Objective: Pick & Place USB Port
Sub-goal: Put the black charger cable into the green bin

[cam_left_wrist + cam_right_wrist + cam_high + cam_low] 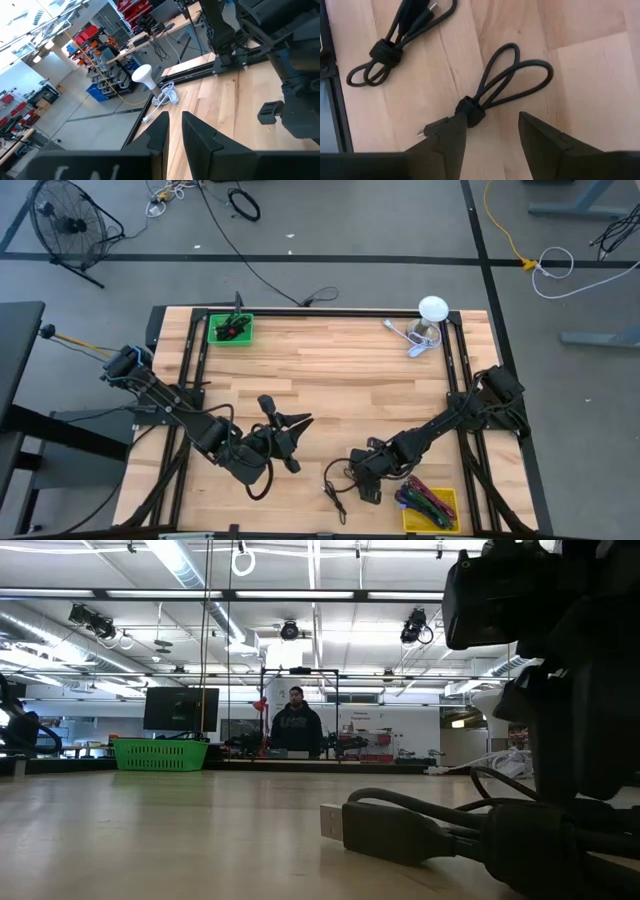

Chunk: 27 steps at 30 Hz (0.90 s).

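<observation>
Two black USB cables, each tied in a bundle, lie flat on the wooden table near its front edge. The nearer one (512, 75) has two loops, a black tie (470, 111) and a plug (427, 131). The other (385, 50) lies beside it. In the low view a USB plug (335, 823) rests on the table. My right gripper (492, 125) is open over the looped cable, pointing down, one finger (451, 137) right beside the tie; it also shows in the high view (362, 475). My left gripper (290, 430) is slightly open and empty, left of the cables. My right gripper stands open from above over the looped cable's tied end (470, 111). One fingertip (460, 120) is right against the tie. I cannot tell whether it touches. The cable lies flat on the table.
A green basket (231, 329) stands at the far left corner. A white lamp-like thing (432, 310) with a white cable stands at the far right. A yellow tray (430, 505) of coloured cables lies at the front right. A person (296, 725) stands far behind the table.
</observation>
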{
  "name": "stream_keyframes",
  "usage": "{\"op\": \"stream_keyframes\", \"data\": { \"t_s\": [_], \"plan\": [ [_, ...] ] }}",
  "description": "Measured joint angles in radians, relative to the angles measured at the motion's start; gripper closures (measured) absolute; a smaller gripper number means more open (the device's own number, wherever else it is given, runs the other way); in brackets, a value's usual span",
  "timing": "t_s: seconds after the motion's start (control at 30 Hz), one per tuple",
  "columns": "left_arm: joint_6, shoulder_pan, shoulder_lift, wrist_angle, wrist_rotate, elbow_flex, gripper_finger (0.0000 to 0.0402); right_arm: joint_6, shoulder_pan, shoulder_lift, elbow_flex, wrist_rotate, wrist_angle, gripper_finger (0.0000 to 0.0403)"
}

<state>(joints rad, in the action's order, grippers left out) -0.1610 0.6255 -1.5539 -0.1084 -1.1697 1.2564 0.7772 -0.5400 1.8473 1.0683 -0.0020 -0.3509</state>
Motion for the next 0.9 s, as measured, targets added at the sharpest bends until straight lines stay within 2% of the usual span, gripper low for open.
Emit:
{"op": "stream_keyframes", "data": {
  "t_s": [0.23,0.5,0.9],
  "plan": [
    [0.011,-0.001,0.000,-0.003,0.004,0.000,0.0346,0.021,-0.014,0.000,0.000,-0.010,0.090,0.0224],
    [0.019,-0.001,0.000,-0.014,0.004,0.000,0.0346,0.029,-0.037,0.000,0.000,0.048,0.072,0.0224],
    [0.022,-0.001,0.000,-0.024,0.005,0.000,0.0346,0.052,-0.038,0.062,0.004,0.054,0.083,0.0224]
  ]
}}
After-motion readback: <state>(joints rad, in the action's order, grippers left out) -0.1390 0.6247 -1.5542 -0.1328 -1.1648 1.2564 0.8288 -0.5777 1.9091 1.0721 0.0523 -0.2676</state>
